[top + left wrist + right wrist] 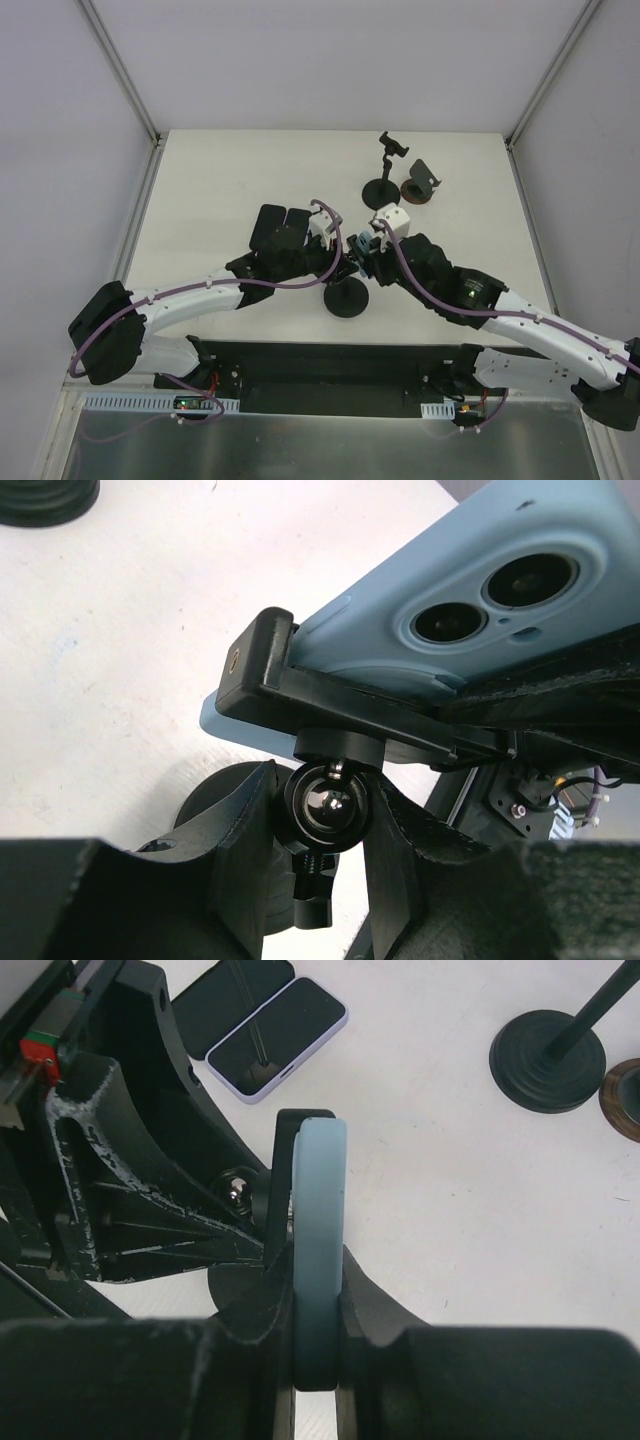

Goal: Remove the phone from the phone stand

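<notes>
Now both arms reach forward and inward from their bases, elbows bowed outward, wrists meeting over the middle of the white table. Between them stands the black phone stand, with its round base flat on the table near the front edge.

The light blue phone with two round camera lenses on its back sits in the stand's black clamp, tilted above the shiny ball joint.

The left gripper comes in low. Its fingers are closed against either side of the ball-joint housing, gripping the stand just under the clamp.

The right gripper approaches from the opposite side, and its fingers are pressed onto the phone's two faces, with the phone's thin edge rising upright between them.

Behind the left wrist, two dark phones lie flat side by side. Farther back, a second black stand stands beside a brown round holder, both well apart from the grippers.
</notes>
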